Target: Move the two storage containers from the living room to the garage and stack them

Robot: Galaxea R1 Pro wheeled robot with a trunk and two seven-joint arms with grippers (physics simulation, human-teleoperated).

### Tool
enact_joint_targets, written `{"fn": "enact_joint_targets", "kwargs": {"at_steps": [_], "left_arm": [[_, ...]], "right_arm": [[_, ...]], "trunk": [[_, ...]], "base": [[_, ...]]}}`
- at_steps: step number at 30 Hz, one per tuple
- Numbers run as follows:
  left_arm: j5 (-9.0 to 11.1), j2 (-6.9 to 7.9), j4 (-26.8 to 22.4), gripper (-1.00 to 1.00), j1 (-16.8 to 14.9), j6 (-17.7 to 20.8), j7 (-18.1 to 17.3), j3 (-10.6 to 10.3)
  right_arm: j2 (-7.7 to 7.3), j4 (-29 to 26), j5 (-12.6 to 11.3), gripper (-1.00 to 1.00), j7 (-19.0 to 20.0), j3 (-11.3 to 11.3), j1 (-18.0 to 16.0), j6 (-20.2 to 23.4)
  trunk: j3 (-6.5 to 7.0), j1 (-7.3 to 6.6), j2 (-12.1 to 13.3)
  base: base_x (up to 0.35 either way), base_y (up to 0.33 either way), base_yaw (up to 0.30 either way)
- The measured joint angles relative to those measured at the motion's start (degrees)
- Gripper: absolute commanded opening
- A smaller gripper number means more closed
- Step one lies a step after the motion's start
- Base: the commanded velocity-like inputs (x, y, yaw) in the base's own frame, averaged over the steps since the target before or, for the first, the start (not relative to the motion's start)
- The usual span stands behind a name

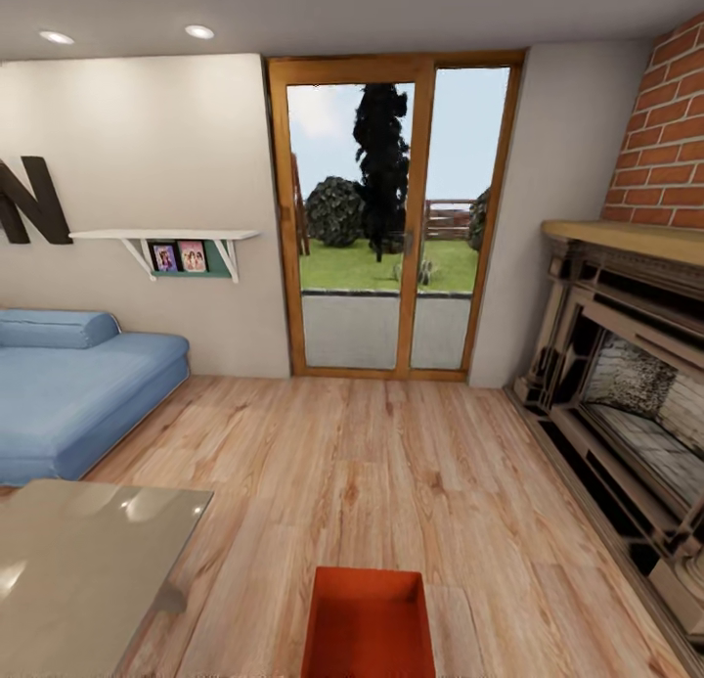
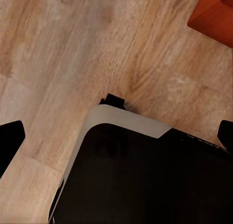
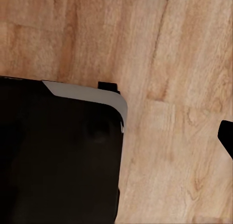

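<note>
Your left gripper [image 2: 116, 136] shows in its wrist view as two dark fingertips at opposite edges of the picture, one at [image 2: 9, 139], set wide apart with nothing between them but the robot's black base [image 2: 145, 180] and the plank floor. Your right gripper shows just one dark fingertip [image 3: 226, 136] at the edge of its wrist view, so you cannot tell how far its fingers stand apart; it touches nothing you can see and hangs over the black base [image 3: 58, 156] and bare wood.

You are in the living room. Its light wood floor [image 1: 391, 463] runs ahead of you to the wood-framed glass doors [image 1: 396, 218], beyond which lie grass and dark trees. On your left sits the blue sofa [image 1: 78, 384] against the pale wall, with a white shelf [image 1: 166, 238] above it bearing small framed photos [image 1: 179, 257]. On your right stands the fireplace [image 1: 626, 394] under a wooden mantel, with brick [image 1: 665, 130] rising above it. A glass-topped table [image 1: 88, 561] stands in the near left corner of the head view.

One orange-red storage container [image 1: 369, 624] stands open-topped on the floor just ahead of you, to the right of the table and apart from it. A corner of it [image 2: 213, 15] also shows in the left wrist view, near the base but not touching it.
</note>
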Motion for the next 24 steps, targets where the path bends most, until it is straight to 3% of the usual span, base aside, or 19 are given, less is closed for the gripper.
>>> {"fn": "enact_joint_targets", "kwargs": {"at_steps": [11,24], "left_arm": [[0.0,0.00,0.0,1.00,0.0,0.0,0.0,0.0],[0.0,-0.01,0.0,1.00,0.0,0.0,0.0,0.0]], "right_arm": [[0.00,0.0,-0.6,1.00,-0.1,-0.5,0.0,0.0],[0.15,0.0,-0.7,1.00,-0.6,-0.8,0.0,0.0]], "trunk": [[-1.02,0.00,0.0],[-2.01,0.00,0.0]], "base": [[0.000,0.000,0.027],[0.000,0.000,-0.178]]}}
